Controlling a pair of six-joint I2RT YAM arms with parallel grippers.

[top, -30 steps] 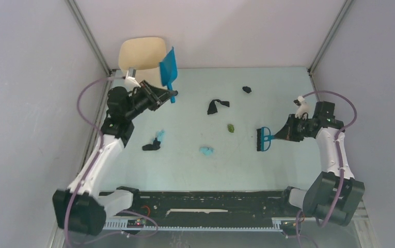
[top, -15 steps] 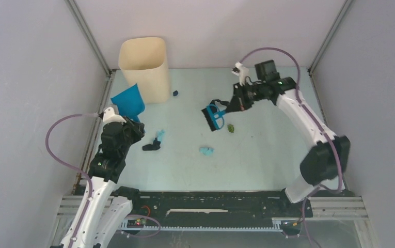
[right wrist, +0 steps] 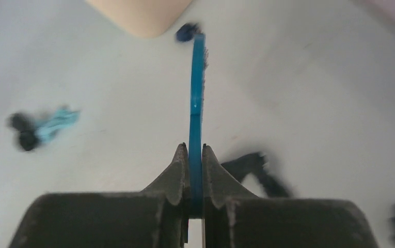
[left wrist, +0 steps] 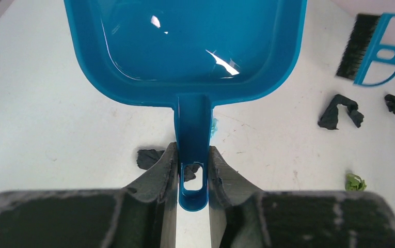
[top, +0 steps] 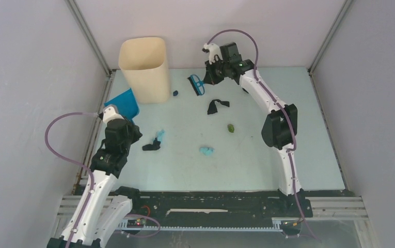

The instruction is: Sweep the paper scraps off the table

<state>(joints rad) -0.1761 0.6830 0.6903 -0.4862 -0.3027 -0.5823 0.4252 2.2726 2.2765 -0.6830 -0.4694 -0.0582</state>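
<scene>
The paper scraps lie on the table (top: 185, 173): a dark blue bit (top: 175, 93) by the bin, a black strip (top: 217, 105), a green bit (top: 231, 127), a light blue bit (top: 206, 150), and a black (top: 148, 146) and light blue (top: 160, 135) pair. My left gripper (top: 125, 126) is shut on the blue dustpan's (top: 123, 103) handle (left wrist: 192, 134), with the pan (left wrist: 185, 46) held above the table. My right gripper (top: 209, 77) is shut on the blue brush (top: 196, 84), edge-on in the right wrist view (right wrist: 197, 88), its tip near the dark blue bit (right wrist: 186, 32).
The beige bin (top: 144, 67) stands at the back left corner, just behind the dustpan and left of the brush. Metal frame posts run along the table's back corners. A second small black scrap (left wrist: 394, 103) lies beyond the black strip (left wrist: 340, 110).
The right arm swung the brush from the right side across the middle to the back, near the bin. The left arm brought the dustpan down from the bin's rim to its left.
</scene>
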